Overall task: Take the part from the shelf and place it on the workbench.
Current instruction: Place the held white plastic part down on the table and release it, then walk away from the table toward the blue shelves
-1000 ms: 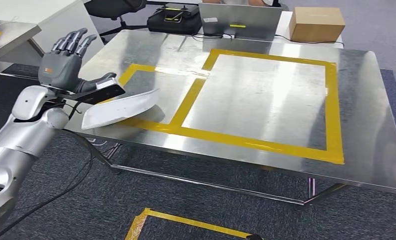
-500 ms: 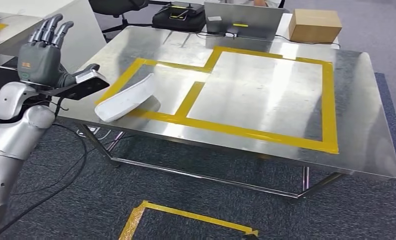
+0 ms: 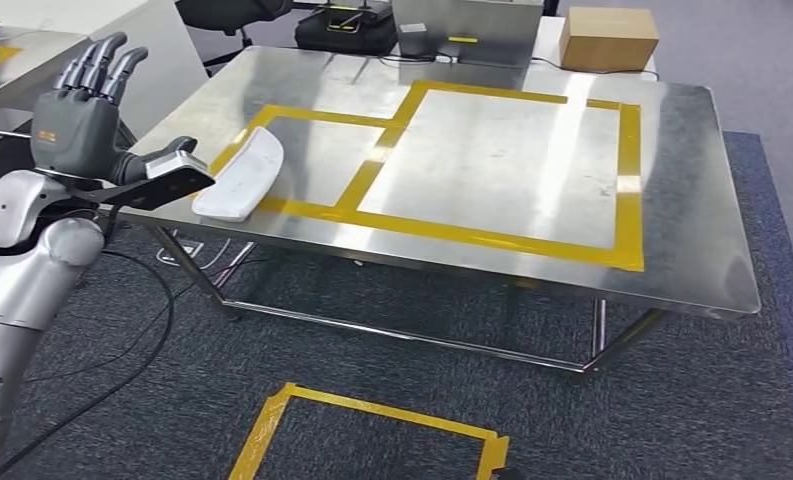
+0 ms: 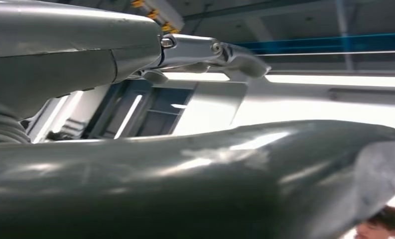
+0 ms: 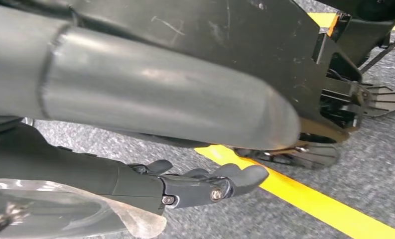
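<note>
The white curved part (image 3: pixel 240 175) lies on the steel workbench (image 3: pixel 672 200), at its near left edge, across the yellow tape of the smaller marked box. My left hand (image 3: pixel 82 120) is raised just left of the table edge, palm turned away, fingers spread upward and holding nothing; its thumb (image 3: pixel 162 160) points toward the part with a small gap between them. In the left wrist view the thumb (image 4: pixel 185 184) and a finger (image 4: pixel 210 50) stand against the ceiling. My right hand (image 5: pixel 200 186) hangs over the carpet, its fingers loosely extended around nothing.
Yellow tape marks a larger box (image 3: pixel 502 160) on the workbench. A cardboard box (image 3: pixel 607 38), a grey laptop (image 3: pixel 467 25) and a black bag (image 3: pixel 347 30) sit beyond the far edge. A second table (image 3: pixel 12 55) stands at left. Cables and a taped floor square (image 3: pixel 372 420) lie below.
My left hand let go of the white part, which now lies flat on the workbench, and drew back to the left with fingers spread. The camera view also shifted.
</note>
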Controlling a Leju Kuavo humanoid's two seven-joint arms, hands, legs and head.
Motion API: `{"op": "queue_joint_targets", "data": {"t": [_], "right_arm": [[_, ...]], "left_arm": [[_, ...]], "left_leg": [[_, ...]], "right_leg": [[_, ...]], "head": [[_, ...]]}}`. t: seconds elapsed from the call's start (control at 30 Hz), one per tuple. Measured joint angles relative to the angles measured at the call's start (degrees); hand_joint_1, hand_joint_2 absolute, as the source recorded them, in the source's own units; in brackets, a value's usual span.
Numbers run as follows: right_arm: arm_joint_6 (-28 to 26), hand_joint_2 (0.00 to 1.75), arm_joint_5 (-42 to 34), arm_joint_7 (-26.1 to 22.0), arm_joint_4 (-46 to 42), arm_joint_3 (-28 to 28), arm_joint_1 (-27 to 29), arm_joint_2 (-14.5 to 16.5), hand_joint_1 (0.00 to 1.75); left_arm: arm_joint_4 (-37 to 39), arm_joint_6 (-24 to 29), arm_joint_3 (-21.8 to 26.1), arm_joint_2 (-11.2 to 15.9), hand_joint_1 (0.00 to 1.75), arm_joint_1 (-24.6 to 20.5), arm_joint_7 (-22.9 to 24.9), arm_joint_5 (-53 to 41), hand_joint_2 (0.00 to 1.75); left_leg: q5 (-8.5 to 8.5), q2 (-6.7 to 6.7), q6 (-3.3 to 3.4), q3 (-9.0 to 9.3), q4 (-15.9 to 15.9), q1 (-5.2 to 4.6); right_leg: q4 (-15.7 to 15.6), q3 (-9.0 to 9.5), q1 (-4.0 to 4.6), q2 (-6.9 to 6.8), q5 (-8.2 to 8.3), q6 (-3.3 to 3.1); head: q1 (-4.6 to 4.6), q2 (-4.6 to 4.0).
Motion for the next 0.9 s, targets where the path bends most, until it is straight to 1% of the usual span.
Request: {"op": "queue_joint_targets", "data": {"t": [0.03, 0.07, 0.1, 0.13, 0.17, 0.2, 0.23, 0.27, 0.3, 0.33, 0.37, 0.4, 0.43, 0.47, 0.5, 0.53, 0.57, 0.6, 0.63, 0.67, 0.7, 0.73, 0.77, 0.8, 0.83, 0.87, 0.9], "right_arm": [[0.0, 0.0, -0.1, 0.0, 0.0, -0.1, 0.0, 0.0, 0.0], [0.0, 0.0, -0.2, -0.1, 0.0, -0.1, 0.1, 0.0, 0.0], [0.0, 0.0, -0.3, -0.2, 0.0, -0.2, 0.1, 0.0, 0.0], [0.0, 0.0, -0.4, -0.2, 0.0, -0.2, 0.2, 0.0, 0.0], [0.0, 0.0, -0.6, -0.3, 0.0, -0.3, 0.3, 0.0, 0.0], [-0.1, 0.0, -0.7, -0.4, 0.0, -0.3, 0.3, 0.0, 0.0], [-0.1, 0.0, -0.7, -0.5, 0.0, -0.4, 0.3, 0.1, 0.0], [-0.2, 0.0, -0.8, -0.6, 0.0, -0.5, 0.3, 0.1, 0.0], [-0.3, 0.0, -0.9, -0.6, 0.0, -0.6, 0.3, 0.1, 0.0], [-0.4, 0.0, -1.1, -0.8, 0.0, -0.9, 0.3, 0.1, 0.0], [-0.6, 0.0, -1.4, -0.9, 0.0, -1.0, 0.3, 0.2, 0.0], [-0.7, 0.0, -1.6, -1.0, 0.0, -1.2, 0.4, 0.2, 0.0], [-0.7, 0.0, -1.8, -1.1, 0.0, -1.4, 0.6, 0.2, 0.0], [-0.8, 0.0, -1.9, -1.1, 0.0, -1.6, 0.7, 0.3, 0.0], [-0.8, 0.0, -2.0, -1.1, 0.0, -1.6, 0.8, 0.3, 0.0], [-0.9, 0.0, -2.1, -1.2, 0.0, -1.7, 0.9, 0.3, 0.0], [-0.9, 0.0, -2.2, -1.2, 0.0, -1.8, 0.9, 0.3, 0.0], [-1.0, 0.0, -2.3, -1.2, 0.0, -1.9, 0.9, 0.3, 0.0], [-1.1, 0.0, -2.5, -1.2, 0.0, -2.1, 0.9, 0.3, 0.0], [-1.3, 0.0, -2.7, -1.1, 0.0, -2.4, 0.9, 0.3, 0.0], [-1.6, 0.0, -3.0, -1.1, 0.0, -2.6, 1.0, 0.3, 0.0], [-1.9, 0.0, -3.4, -1.1, 0.0, -2.9, 1.2, 0.3, 0.0], [-2.1, 0.0, -3.7, -1.3, 0.0, -3.2, 1.4, 0.3, 0.0], [-2.3, 0.0, -4.0, -1.4, 0.0, -3.5, 1.6, 0.3, 0.0], [-2.5, 0.0, -4.4, -1.7, 0.0, -3.8, 1.8, 0.4, 0.0], [-2.7, 0.0, -4.8, -2.0, 0.0, -4.1, 1.9, 0.4, 0.0], [-2.9, 0.0, -5.2, -2.3, 0.0, -4.5, 2.0, 0.4, 0.0]], "left_arm": [[-0.4, 0.1, 0.1, 0.3, 0.0, 0.5, 0.0, 0.3, 0.0], [-0.9, 0.2, 0.2, 0.6, 0.0, 1.1, 0.0, 0.7, 0.0], [-1.5, 0.2, 0.3, 0.8, 0.0, 1.9, 0.0, 1.1, 0.0], [-2.1, 0.2, 0.5, 1.0, 0.0, 2.8, 0.0, 1.3, 0.0], [-2.7, 0.3, 0.6, 1.2, 0.0, 3.7, 0.0, 1.6, 0.0], [-3.3, 0.3, 0.8, 1.4, 0.0, 4.6, 0.0, 1.8, 0.0], [-4.0, 0.4, 1.0, 1.6, 0.0, 5.3, 0.0, 1.9, 0.0], [-4.8, 0.5, 1.2, 1.8, 0.0, 5.9, 0.0, 2.2, 0.0], [-5.8, 0.7, 1.5, 1.9, 0.0, 6.6, -0.1, 2.6, 0.0], [-7.1, 1.0, 1.8, 2.0, 0.0, 7.4, -0.2, 3.1, 0.0], [-8.5, 1.4, 2.2, 2.1, 0.0, 8.7, -0.3, 3.8, 0.0], [-10.1, 1.9, 2.7, 2.2, 0.0, 10.3, -0.4, 4.3, 0.0], [-11.6, 2.4, 3.1, 2.3, 0.0, 12.1, -0.5, 4.6, 0.0], [-13.1, 2.8, 3.4, 2.3, 0.0, 13.8, -0.7, 4.8, 0.0], [-14.4, 3.1, 3.6, 2.4, 0.0, 15.2, -0.7, 4.8, 0.0], [-15.6, 3.3, 3.8, 2.4, 0.0, 16.4, -0.8, 4.9, 0.0], [-16.6, 3.4, 4.1, 2.4, 0.0, 17.4, -0.9, 5.0, 0.0], [-17.6, 3.6, 4.4, 2.4, 0.0, 18.5, -1.0, 5.3, 0.0], [-18.5, 3.8, 4.8, 2.4, 0.0, 20.0, -1.2, 6.0, 0.0], [-19.9, 4.2, 5.4, 2.3, 0.0, 22.3, -1.8, 7.8, 0.0], [-21.6, 4.9, 6.4, 2.0, 0.0, 25.5, -2.9, 10.3, 0.0], [-23.7, 6.0, 7.7, 1.4, 0.0, 29.5, -4.4, 13.3, 0.0], [-25.8, 7.2, 9.3, 0.5, 0.0, 33.9, -6.1, 16.4, 0.0], [-27.5, 8.3, 10.9, -0.6, 0.0, 38.1, -7.5, 18.7, 0.0], [-28.5, 9.2, 12.5, -2.0, 0.0, 42.0, -8.1, 20.5, 0.0], [-28.8, 9.8, 14.1, -3.6, 0.0, 45.4, -8.0, 21.6, 0.0], [-28.4, 10.2, 16.0, -5.4, 0.0, 48.5, -7.7, 22.4, 0.0]], "left_leg": [[-2.86, -0.02, -0.26, -0.77, 2.8, 0.09], [-5.82, -0.01, -0.5, -1.63, 6.6, 0.11], [-8.11, -0.02, -0.67, -2.3, 10.5, 0.14], [-9.14, -0.02, -0.77, -2.48, 13.3, 0.15], [-8.93, -0.02, -0.76, -1.92, 14.4, 0.16], [-7.82, -0.02, -0.65, -0.39, 13.3, 0.15], [-6.48, -0.02, -0.41, 2.05, 10.4, 0.14], [-5.66, -0.02, -0.09, 5.12, 6.2, 0.06], [-5.44, -0.01, 0.24, 7.9, 2.0, -0.03], [-5.57, 0.01, 0.54, 9.82, -1.1, -0.17], [-5.84, 0.04, 0.82, 10.78, -2.8, -0.36], [-5.68, 0.09, 1.1, 10.79, -3.5, -0.49], [-5.14, 0.21, 1.46, 10.5, -3.7, -0.48], [-4.48, 0.33, 1.89, 10.12, -3.9, -0.42], [-3.74, 0.43, 2.31, 9.55, -4.1, -0.29], [-2.96, 0.51, 2.62, 8.78, -4.3, -0.18], [-2.24, 0.5, 2.81, 7.89, -4.3, -0.2], [-1.55, 0.48, 2.87, 6.94, -4.2, -0.24], [-0.83, 0.52, 2.86, 6.0, -4.2, -0.29], [-0.19, 0.61, 2.8, 5.13, -4.1, -0.34], [0.36, 0.79, 2.69, 4.38, -4.1, -0.39], [0.82, 1.02, 2.55, 3.76, -4.0, -0.43], [1.22, 1.24, 2.38, 3.27, -3.9, -0.46], [1.56, 1.41, 2.2, 2.78, -3.7, -0.52], [2.01, 1.49, 2.0, 2.37, -3.5, -0.56], [2.48, 1.51, 1.76, 2.08, -3.3, -0.57], [2.99, 1.51, 1.44, 1.89, -3.4, -0.56]], "right_leg": [[0.0, -0.49, -0.04, -0.07, 0.68, -0.4], [0.0, -1.27, -0.01, -0.08, 1.3, -0.6], [0.0, -2.08, 0.03, -0.09, 1.95, -0.72], [0.1, -2.89, 0.07, -0.11, 2.57, -0.71], [0.2, -3.71, 0.1, -0.12, 3.14, -0.66], [0.3, -4.51, 0.14, -0.12, 3.67, -0.58], [0.4, -5.24, 0.18, -0.12, 4.17, -0.46], [0.6, -5.87, 0.28, -0.12, 4.62, -0.29], [0.7, -6.37, 0.39, -0.14, 5.07, -0.07], [0.8, -6.68, 0.45, -0.16, 5.56, 0.2], [0.7, -6.86, 0.44, -0.16, 6.06, 0.51], [0.5, -6.96, 0.38, -0.15, 6.57, 0.86], [0.3, -7.17, 0.24, -0.06, 6.65, 1.2], [0.7, -7.7, 0.16, -0.02, 5.84, 1.55], [2.0, -8.54, 0.12, 0.02, 4.14, 1.87], [4.5, -9.69, 0.05, 0.02, 1.44, 2.11], [8.1, -10.89, 0.04, -0.03, -1.51, 2.31], [12.0, -11.83, 0.02, -0.05, -3.8, 2.45], [15.2, -12.22, 0.01, -0.06, -4.95, 2.53], [16.9, -11.74, 0.02, -0.06, -4.63, 2.56], [16.6, -10.23, 0.03, -0.06, -3.28, 2.54], [14.4, -7.62, 0.03, -0.05, -1.68, 2.48], [10.5, -4.11, 0.04, 0.05, -0.75, 2.36], [5.9, -0.39, 0.11, 0.21, -0.76, 2.23], [1.9, 2.41, 0.19, 0.37, -1.45, 2.05], [-0.9, 4.12, 0.31, 0.53, -2.27, 1.81], [-2.2, 4.65, 0.44, 0.6, -2.69, 1.48]], "head": [[-0.1, 0.0], [-0.2, 0.0], [-0.22, 0.0], [-0.22, 0.0], [-0.22, 0.0], [-0.22, 0.0], [-0.23, 0.0], [-0.22, 0.0], [-0.18, 0.0], [-0.16, 0.0], [-0.17, 0.0], [-0.16, 0.0], [-0.25, 0.0], [-0.26, 0.0], [-0.21, 0.0], [-0.16, 0.0], [-0.1, 0.0], [-0.05, 0.0], [-0.05, 0.0], [-0.06, 0.0], [-0.06, 0.0], [-0.09, 0.0], [-0.09, 0.0], [-0.08, 0.0], [-0.06, 0.0], [-0.03, 0.0], [0.0, 0.0]]}}
